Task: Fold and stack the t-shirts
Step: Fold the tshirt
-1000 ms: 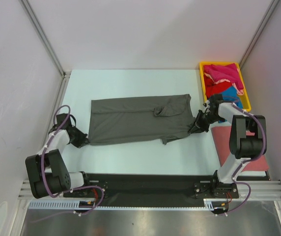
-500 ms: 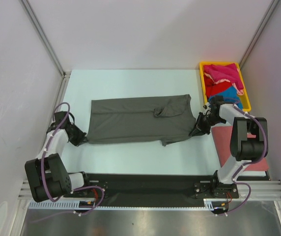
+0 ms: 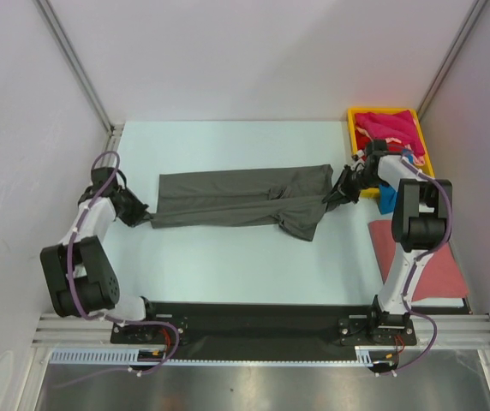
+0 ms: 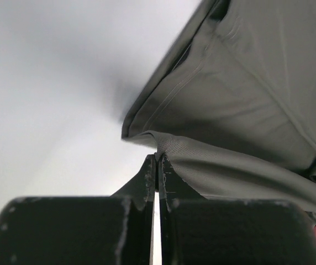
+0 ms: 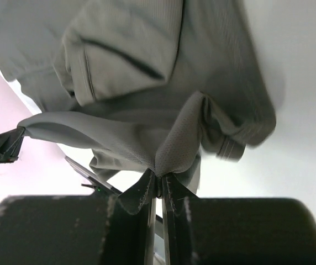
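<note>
Left gripper [image 4: 157, 161], right gripper [image 5: 158, 179] both clamped on dark grey t-shirt [image 3: 228, 207] ends, cloth taut. Risk: thin pinch slips, fold lands skewed.

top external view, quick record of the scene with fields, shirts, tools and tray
grey t-shirt: stretched left to right between the two tools, gathered narrow, a flap hanging at its near right
left tool: shut on the shirt's left end
right tool: shut on the shirt's right end
yellow tray: far right corner, holds a magenta shirt and other coloured cloth
salmon-pink shirt: lying flat on the table, near right
</note>
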Available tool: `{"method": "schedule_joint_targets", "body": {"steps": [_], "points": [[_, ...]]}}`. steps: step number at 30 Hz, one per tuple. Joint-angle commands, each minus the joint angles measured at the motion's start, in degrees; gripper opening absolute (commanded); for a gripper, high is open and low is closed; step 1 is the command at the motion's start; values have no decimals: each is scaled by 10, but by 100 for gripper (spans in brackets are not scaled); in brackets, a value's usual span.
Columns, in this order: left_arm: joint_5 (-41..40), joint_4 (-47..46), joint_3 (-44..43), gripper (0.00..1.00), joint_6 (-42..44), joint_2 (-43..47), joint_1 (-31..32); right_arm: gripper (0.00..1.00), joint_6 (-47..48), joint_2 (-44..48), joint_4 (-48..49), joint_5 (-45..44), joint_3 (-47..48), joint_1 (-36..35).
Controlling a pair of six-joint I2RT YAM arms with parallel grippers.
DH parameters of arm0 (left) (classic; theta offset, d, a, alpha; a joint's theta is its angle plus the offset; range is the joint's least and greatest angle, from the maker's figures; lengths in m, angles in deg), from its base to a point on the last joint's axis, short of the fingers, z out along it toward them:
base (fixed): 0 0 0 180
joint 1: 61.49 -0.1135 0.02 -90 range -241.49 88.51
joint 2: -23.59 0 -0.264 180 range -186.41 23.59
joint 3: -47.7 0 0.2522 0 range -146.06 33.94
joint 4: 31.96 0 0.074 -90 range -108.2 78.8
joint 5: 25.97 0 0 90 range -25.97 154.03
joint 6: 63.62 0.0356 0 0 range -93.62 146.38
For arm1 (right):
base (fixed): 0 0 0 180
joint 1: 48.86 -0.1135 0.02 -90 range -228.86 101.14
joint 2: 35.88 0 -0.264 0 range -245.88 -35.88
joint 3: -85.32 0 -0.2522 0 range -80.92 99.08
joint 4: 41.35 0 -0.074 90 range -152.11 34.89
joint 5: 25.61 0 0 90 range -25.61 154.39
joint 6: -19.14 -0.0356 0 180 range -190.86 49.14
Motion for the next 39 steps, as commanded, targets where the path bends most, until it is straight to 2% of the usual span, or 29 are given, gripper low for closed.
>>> {"method": "schedule_joint_targets", "body": {"steps": [1, 6, 12, 16, 19, 20, 22, 23, 28, 34, 35, 39], "points": [[18, -19, -58, 0, 11, -37, 11, 11, -12, -33, -17, 13, 57, 8], [24, -11, -105, 1, 13, -98, 17, 12, -7, -79, -38, 16, 121, 8], [28, -6, -132, 8, 16, -140, 31, 13, -16, -110, -33, 24, 140, 9], [26, -13, -130, 9, 15, -153, 30, 15, -14, -118, -22, 29, 152, 9], [22, -13, -135, 10, 16, -156, 31, 26, -6, -132, -29, 24, 171, 9], [22, -15, -139, 11, 17, -159, 31, 33, 5, -132, -34, 4, 184, 8], [23, -12, -143, 14, 19, -162, 31, 40, 16, -113, -50, -37, 187, 7], [25, -12, -145, 17, 23, -163, 31, 45, 31, -100, -55, -50, 175, 6], [31, -15, -141, 22, 25, -162, 31, 56, 42, -3, -24, -67, 60, -10], [41, -19, -135, 24, 25, -165, 31, 54, 20, 51, 61, -72, -43, -23], [44, -18, -135, 24, 27, -166, 31, 52, 19, 49, 62, -78, -44, -44], [43, -17, -136, 25, 32, -162, 31, 53, 20, 50, 88, -100, -51, -56]]}}
